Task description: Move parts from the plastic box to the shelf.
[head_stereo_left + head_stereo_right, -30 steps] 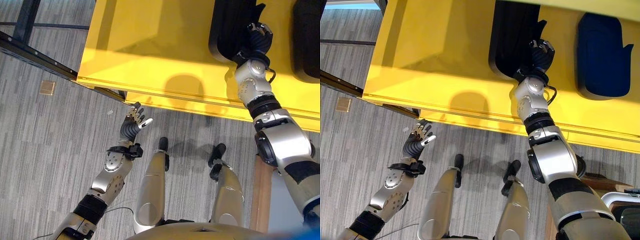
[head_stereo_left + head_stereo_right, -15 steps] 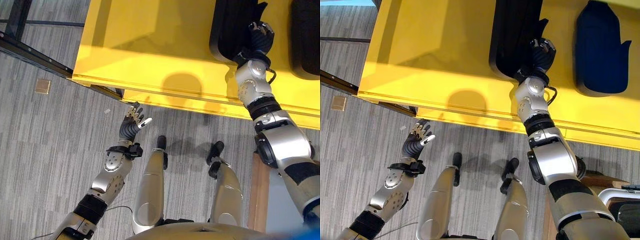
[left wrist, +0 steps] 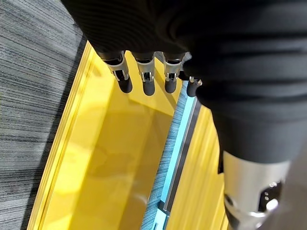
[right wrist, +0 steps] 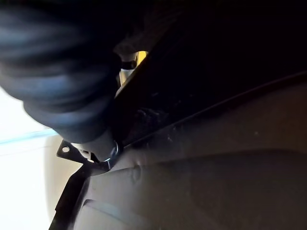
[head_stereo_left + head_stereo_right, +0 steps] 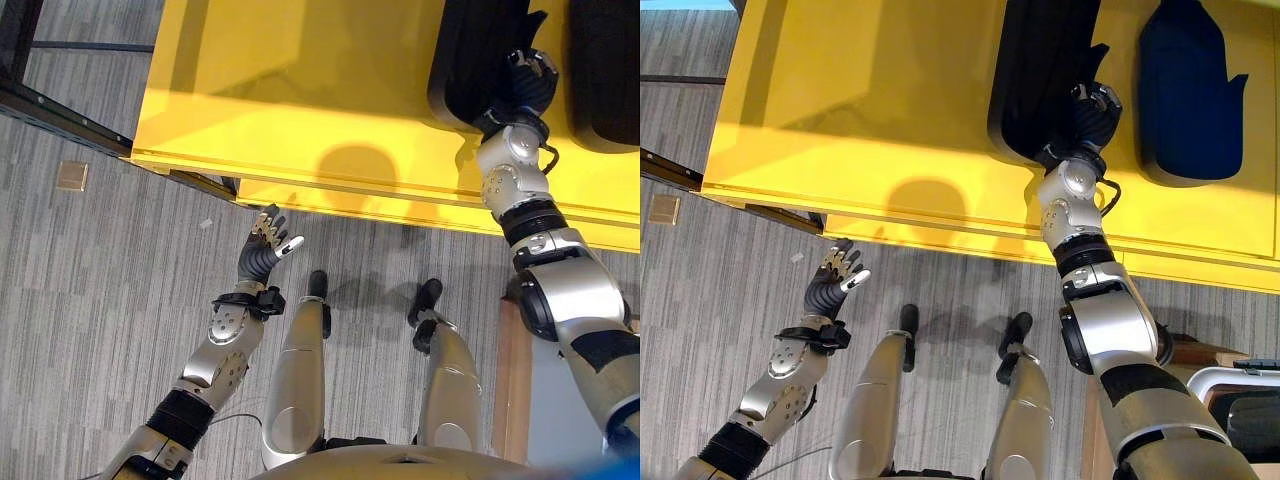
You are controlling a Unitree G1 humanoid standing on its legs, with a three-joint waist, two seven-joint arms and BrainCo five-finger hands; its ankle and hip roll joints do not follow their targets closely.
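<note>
Workshop or warehouse floor — grey carpet tiles [image 5: 90,300], big yellow shelf

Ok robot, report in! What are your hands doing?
Right hand on black part on yellow shelf, fingers hidden. Left hand open over floor. Second dark part beside it.

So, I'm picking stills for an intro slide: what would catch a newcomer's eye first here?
The big yellow shelf takes up the top of both eye views, above the grey carpet. On it lie two large dark parts, and the right hand reaches onto the nearer black part, with the dark blue part beside it. The left hand hangs open over the carpet, just in front of the shelf.
</note>
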